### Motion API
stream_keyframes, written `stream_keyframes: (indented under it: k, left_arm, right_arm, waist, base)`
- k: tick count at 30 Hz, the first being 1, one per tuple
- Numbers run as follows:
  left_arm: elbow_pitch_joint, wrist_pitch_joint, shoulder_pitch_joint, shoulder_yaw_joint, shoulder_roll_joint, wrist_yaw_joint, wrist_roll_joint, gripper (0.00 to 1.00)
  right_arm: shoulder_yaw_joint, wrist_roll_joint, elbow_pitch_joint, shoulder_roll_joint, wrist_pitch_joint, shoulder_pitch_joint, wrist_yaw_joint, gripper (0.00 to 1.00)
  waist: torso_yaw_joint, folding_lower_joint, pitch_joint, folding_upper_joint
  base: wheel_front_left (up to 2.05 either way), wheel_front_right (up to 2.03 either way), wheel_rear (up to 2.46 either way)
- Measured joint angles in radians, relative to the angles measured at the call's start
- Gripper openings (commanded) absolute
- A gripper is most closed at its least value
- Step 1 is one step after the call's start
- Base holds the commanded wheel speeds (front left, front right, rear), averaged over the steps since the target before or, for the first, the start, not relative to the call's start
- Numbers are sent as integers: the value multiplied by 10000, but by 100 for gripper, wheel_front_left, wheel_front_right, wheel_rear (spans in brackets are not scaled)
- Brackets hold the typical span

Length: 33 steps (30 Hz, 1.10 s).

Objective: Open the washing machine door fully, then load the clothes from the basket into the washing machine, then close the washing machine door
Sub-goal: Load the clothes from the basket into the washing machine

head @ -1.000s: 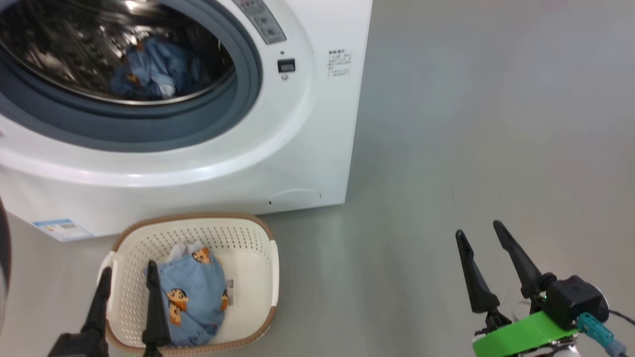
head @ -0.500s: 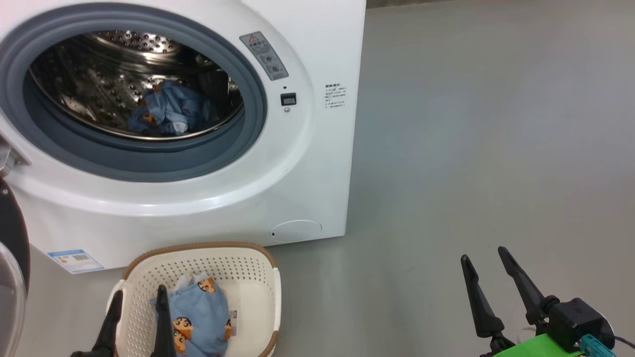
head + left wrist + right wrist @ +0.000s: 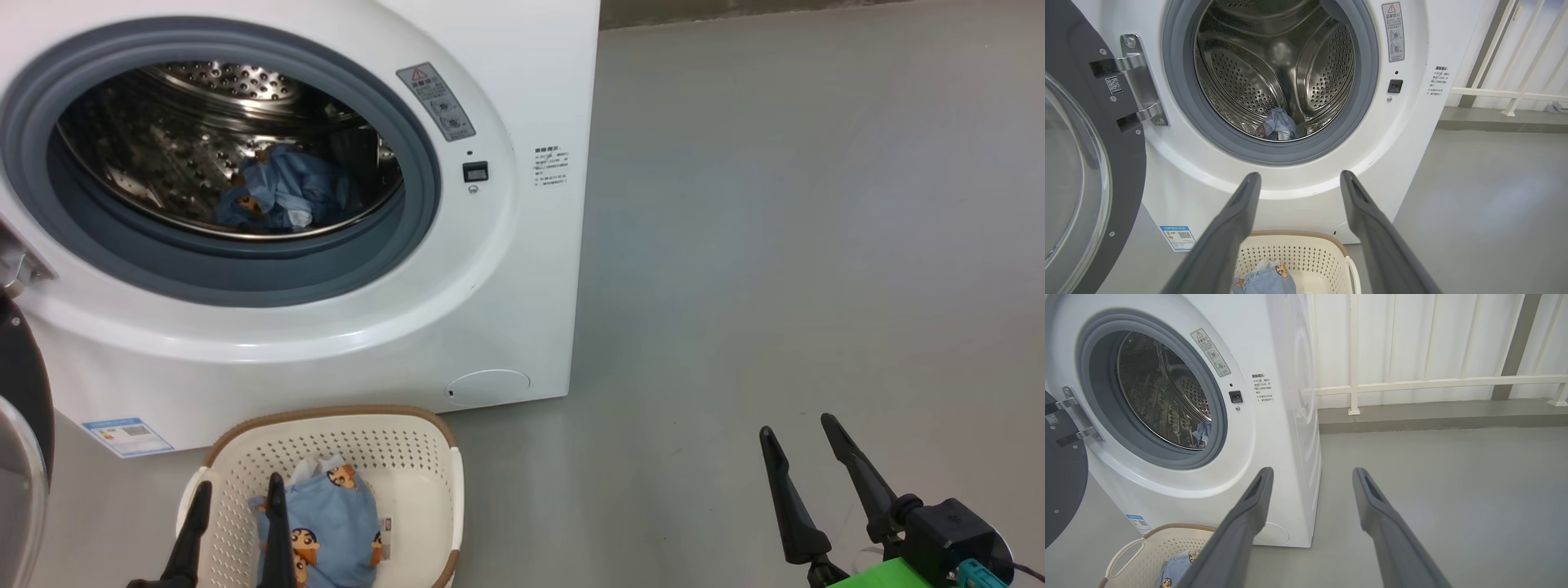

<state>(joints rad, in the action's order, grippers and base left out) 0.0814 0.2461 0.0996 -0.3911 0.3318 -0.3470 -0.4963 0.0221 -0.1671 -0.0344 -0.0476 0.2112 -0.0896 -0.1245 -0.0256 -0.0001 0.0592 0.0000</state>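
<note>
Over the basket (image 3: pixel 424 490), my left hand (image 3: pixel 240 482) hangs open above the clothes (image 3: pixel 326 523); loading seems underway, so next I should lower and grip them. Right hand (image 3: pixel 796 425) open, empty.

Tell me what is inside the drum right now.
A crumpled light blue garment lies low in the drum, against its perforated steel wall. Anything beneath the garment is covered.

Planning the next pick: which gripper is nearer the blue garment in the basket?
Left. The left gripper hangs open over the basket, one finger beside the blue garment. The right gripper is open over the floor, far to its right.
</note>
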Motion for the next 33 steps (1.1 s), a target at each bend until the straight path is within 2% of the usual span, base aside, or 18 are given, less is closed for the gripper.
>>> stream_keyframes:
  k: [18, 25, 33]
  left_arm:
    - [-140, -130, -41, -255, -36, 13, -2, 100]
    - [-1317, -171, -632, -573, -364, 604, -382, 100]
    - [-4130, -173, -1982, -694, -1252, 1530, -1064, 100]
  right_arm:
    - [23, -15, 2, 10, 0, 0, 0, 100]
    - [56, -13, -81, 13, -46, 19, 0, 100]
    - [301, -31, -259, 13, -44, 432, 0, 100]
  waist:
    - [141, 1, 27, 0]
    - [202, 1, 381, 0]
    - [172, 1, 1181, 0]
  base:
    - [0, 0, 0]
    - [0, 0, 0]
    - [0, 0, 0]
